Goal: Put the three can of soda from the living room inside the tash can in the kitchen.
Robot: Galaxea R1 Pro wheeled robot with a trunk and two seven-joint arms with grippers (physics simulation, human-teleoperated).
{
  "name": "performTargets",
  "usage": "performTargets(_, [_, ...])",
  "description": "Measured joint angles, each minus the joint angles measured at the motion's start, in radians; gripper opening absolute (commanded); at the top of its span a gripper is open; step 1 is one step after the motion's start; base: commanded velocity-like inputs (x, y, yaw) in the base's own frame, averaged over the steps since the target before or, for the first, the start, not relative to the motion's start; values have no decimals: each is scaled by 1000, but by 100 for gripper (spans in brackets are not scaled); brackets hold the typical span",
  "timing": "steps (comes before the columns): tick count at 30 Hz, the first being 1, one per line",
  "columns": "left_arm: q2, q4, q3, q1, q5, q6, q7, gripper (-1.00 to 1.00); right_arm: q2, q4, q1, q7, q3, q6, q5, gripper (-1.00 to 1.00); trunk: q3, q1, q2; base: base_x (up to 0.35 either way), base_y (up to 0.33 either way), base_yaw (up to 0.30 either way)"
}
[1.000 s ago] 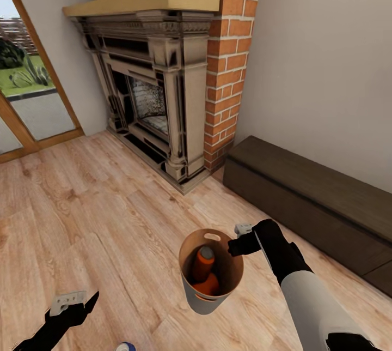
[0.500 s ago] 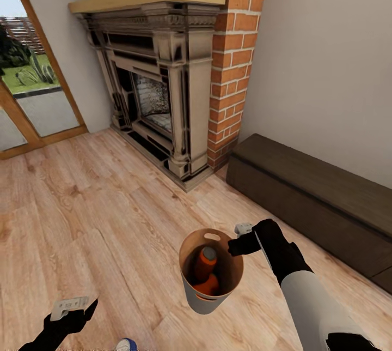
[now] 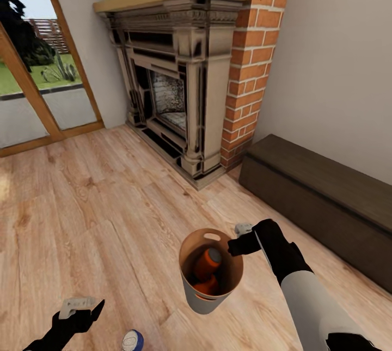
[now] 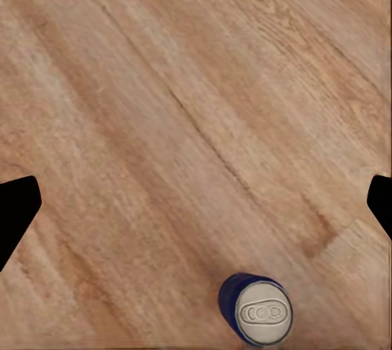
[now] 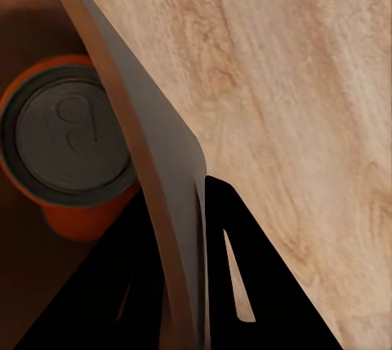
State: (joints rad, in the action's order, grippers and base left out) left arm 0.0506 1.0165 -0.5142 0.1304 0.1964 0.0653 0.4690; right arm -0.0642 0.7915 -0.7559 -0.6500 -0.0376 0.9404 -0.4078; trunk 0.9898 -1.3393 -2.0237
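Living room wood floor [image 3: 98,204]: right gripper [image 3: 238,242] pinches the pail [image 3: 209,296] rim, two orange cans [image 3: 206,269] inside; left gripper [image 3: 81,310] spread beside blue can [image 3: 132,340]

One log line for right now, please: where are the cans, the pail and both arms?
room: living room | right gripper: shut on pail rim | two orange cans in pail | blue can upright on floor | left gripper: open, empty

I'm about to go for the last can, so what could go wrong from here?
The pail hangs from the right gripper pinching only its rim; a jolt could tip it and spill the orange cans. The blue can stands upright on the floor, off-centre between the left gripper's open fingers, so a careless descent could knock it over and set it rolling.
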Motion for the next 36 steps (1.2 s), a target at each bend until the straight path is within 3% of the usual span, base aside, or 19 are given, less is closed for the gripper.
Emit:
performTargets(4, [-1, -29, 63, 1, -1, -1, -52, 100, 1, 0, 0, 1, -1, -1, -4, -100, 12, -15, -28, 0, 0, 22])
performTargets(11, [-1, -49, 118, 3, -1, -2, -93, 100, 2, 1, 0, 1, -2, -1, -4, -100, 34, -42, -77, 0, 0, -18])
performTargets(36, [-11, -54, 131, 3, 1, 8, -100, 100, 7, 5, 0, 2, -10, -2, -6, -100, 96, -138, -252, 0, 0, -207])
